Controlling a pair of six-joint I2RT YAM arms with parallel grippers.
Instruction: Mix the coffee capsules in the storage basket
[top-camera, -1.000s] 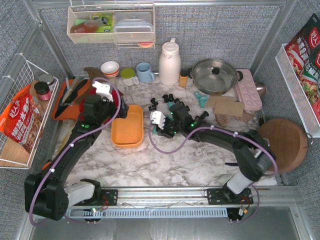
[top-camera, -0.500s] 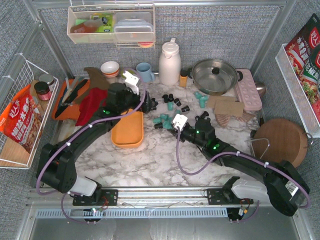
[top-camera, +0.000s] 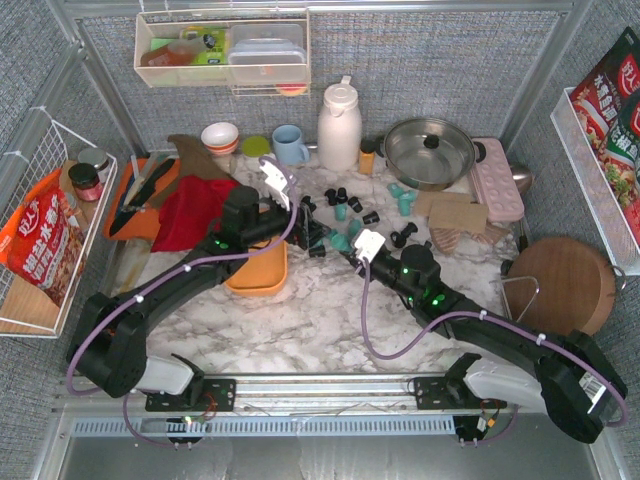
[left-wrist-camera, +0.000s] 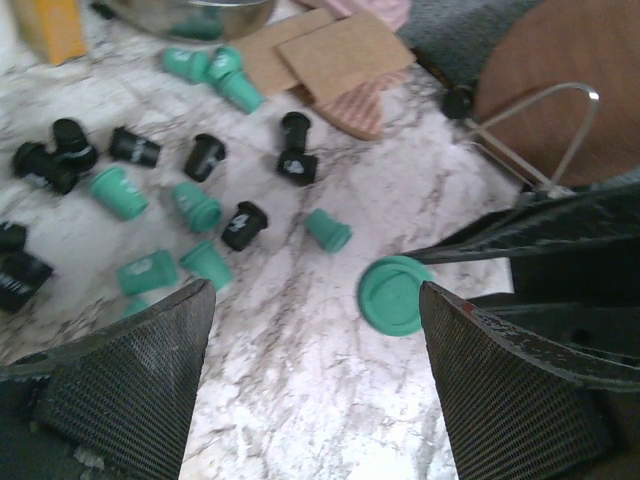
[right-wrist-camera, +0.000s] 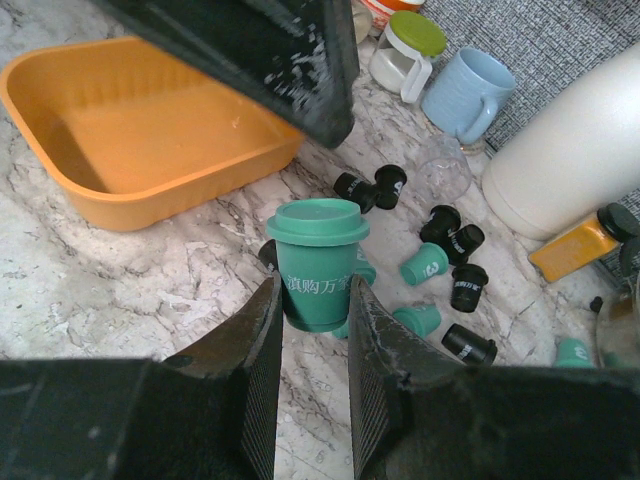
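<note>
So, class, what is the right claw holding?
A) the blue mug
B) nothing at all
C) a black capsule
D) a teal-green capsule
D: in the right wrist view the right claw is shut on a teal-green capsule, whose rimmed top shows above the grip.

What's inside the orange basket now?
The shallow orange plastic basket shows a bare floor; the left pincer hides its far corner. Black and teal coffee capsules lie outside on the marble tabletop.
</note>
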